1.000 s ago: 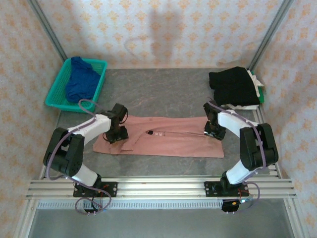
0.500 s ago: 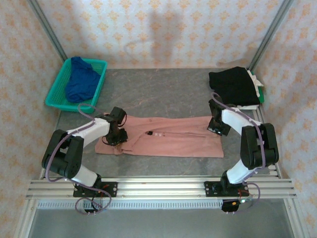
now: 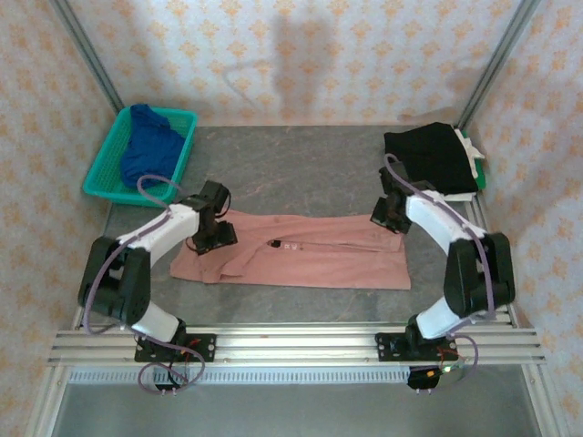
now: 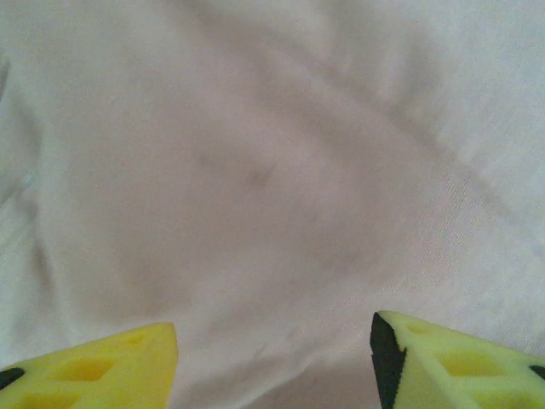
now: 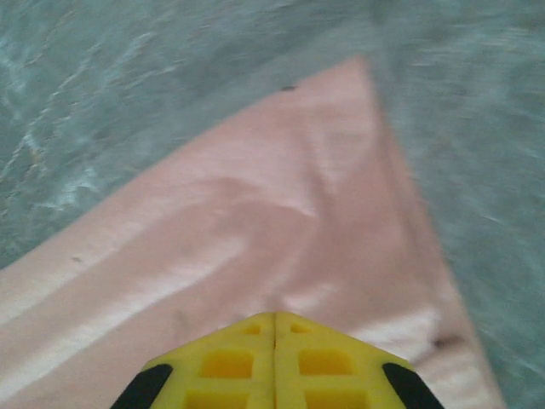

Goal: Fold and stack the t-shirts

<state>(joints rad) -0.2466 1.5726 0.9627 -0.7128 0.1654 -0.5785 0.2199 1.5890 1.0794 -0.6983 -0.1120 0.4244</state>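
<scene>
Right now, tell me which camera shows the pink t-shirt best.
Top external: the whole pink t-shirt lies spread across the table, both ends visible. The left wrist view gives a close patch of cloth; the right wrist view, one blurred corner.

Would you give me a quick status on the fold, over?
Left hand open over pink tee. Right hand shut above its far right corner. Tee lies long, flat. Black tee just beyond right hand.

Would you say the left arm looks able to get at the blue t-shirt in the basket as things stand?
Probably yes: the left gripper, open over the pink t-shirt, has nothing between it and the blue t-shirt lying uncovered in the teal basket nearby.
</scene>
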